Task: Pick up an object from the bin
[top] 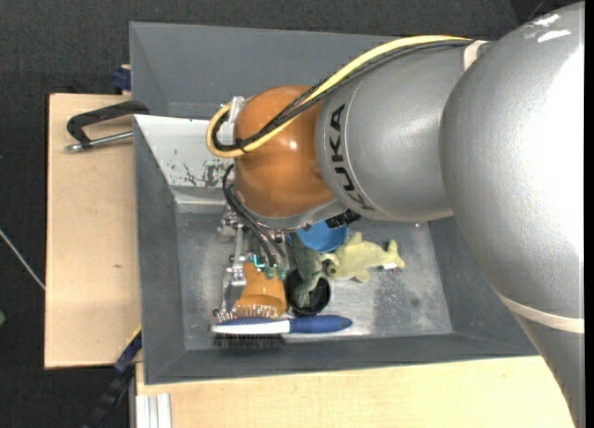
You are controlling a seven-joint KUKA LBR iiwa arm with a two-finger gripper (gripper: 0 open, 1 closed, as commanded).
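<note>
The claw (249, 273) is seen down low in the bin (167, 259). Whether it's spread or closed can't be made out, honestly. A small orange thing (258, 298) is found right at its tip, and contact can't be confirmed. Just past that, a brush with a blue handle (288, 326) is laid flat. Off to the claw's right, a black object (311, 294) and a pale yellow toy figure (364, 259) are spotted, with a blue item (325, 234) tucked under the orange wrist cover (278, 162).
</note>
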